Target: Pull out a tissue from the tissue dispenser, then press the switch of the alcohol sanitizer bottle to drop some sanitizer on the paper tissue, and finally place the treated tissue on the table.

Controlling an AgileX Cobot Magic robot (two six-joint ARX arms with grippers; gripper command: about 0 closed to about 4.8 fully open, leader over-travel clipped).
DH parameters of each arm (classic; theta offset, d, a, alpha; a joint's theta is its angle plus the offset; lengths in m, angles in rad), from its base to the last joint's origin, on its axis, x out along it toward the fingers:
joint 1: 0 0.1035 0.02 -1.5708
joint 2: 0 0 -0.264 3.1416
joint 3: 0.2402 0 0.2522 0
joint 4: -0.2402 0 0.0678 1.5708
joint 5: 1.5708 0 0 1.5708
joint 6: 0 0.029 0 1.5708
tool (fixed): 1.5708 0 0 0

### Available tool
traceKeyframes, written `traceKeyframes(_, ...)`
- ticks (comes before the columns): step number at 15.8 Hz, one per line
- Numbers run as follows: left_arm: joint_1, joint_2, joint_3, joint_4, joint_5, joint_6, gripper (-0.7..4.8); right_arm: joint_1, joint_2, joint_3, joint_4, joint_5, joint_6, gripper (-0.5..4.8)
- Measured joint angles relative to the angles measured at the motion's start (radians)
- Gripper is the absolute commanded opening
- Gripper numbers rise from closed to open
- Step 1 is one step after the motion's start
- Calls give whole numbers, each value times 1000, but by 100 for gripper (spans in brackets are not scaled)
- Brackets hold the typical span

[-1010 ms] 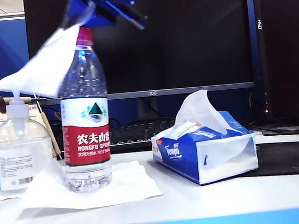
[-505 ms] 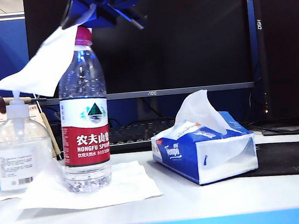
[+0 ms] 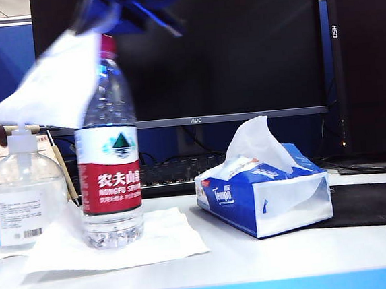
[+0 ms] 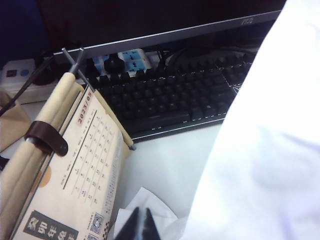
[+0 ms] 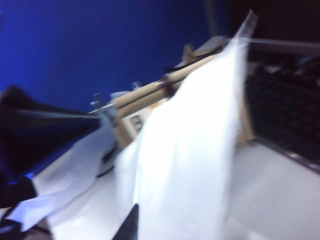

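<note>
- Compared with a second ago, the tissue (image 3: 52, 86) hangs blurred and has swung a little left and lower, its bottom edge now just above the switch (image 3: 22, 136) of the alcohol sanitizer bottle (image 3: 23, 196).
- The right gripper (image 3: 110, 13), a blue blur at the top edge of the exterior view, sits slightly left of where it was; its fingers are pressed together on the tissue's upper corner, above the red cap of the water bottle (image 3: 108, 152).
- In the right wrist view the tissue (image 5: 185, 150) drapes broad and smeared in front of that gripper, with one dark fingertip (image 5: 131, 227) showing at the frame edge.
- The water bottle, the flat white sheet (image 3: 120, 242) under it, and the tissue dispenser (image 3: 265, 192) stand as before.
- The left gripper (image 4: 141, 225) shows at the left edge of the exterior and right wrist views and in the left wrist view, its dark fingers closed to a narrow tip and holding nothing, high over the table beside the desk calendar (image 4: 75, 165).
- The hanging tissue (image 4: 265, 150) fills one side of that view, in front of the keyboard (image 4: 175, 102).
- Open table (image 3: 257, 257) runs along the bright blue front edge, and a bare gap lies between the white sheet and the dispenser.
- The dispenser's far end rests on the black mat (image 3: 381, 202), near the right edge.
</note>
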Motion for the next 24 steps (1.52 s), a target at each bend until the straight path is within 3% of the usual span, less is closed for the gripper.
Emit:
traceKeyframes(3, 0, 0, 0, 0, 0, 0, -6, -26, 0, 6, -26, 65, -60, -6)
traceKeyframes(8, 0, 0, 0, -11, 0, 0, -6, -160, 2, 3, -90, 125, -111, -6)
traceKeyframes(11, 0, 0, 0, -13, 0, 0, -6, -155, 29, -8, -191, 99, -163, -6)
traceKeyframes(16, 0, 0, 0, -15, 3, 0, -6, -156, 19, -1, -151, 82, -166, -6)
traceKeyframes(19, 0, 0, 0, -14, 113, -1, -6, -132, 20, 0, -92, -76, -51, -6)
traceKeyframes(24, -1, 8, 0, 43, 170, -5, -6, -65, 21, -1, -78, -82, -9, -6)
